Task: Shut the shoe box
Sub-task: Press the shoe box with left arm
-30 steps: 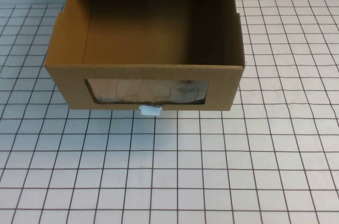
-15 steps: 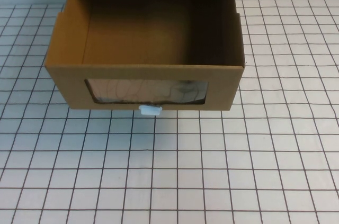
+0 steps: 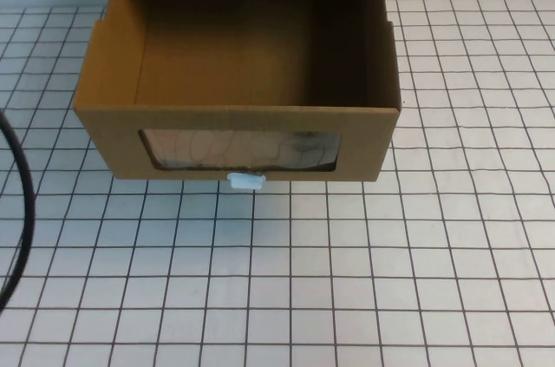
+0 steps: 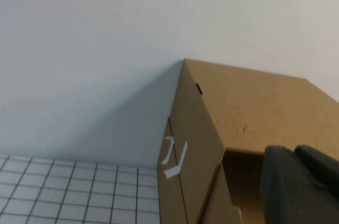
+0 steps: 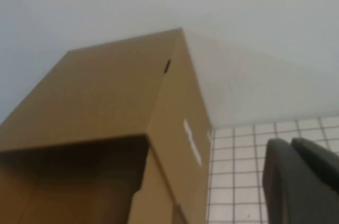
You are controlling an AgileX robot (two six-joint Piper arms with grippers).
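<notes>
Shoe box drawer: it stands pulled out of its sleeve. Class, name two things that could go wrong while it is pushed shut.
1. The shoe box is wide, so a push off to one side might twist the drawer and jam it.
2. A black cable curves in on the left and could snag. The left hand and right hand are raised in front of the box.

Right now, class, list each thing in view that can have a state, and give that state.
shoe box: open, drawer pulled out toward the robot, empty inside.
white pull tab: below the window, untouched.
left gripper: raised in front of the box, toward its left, touching nothing.
right gripper: raised in front of the box, toward its right, touching nothing.
</notes>
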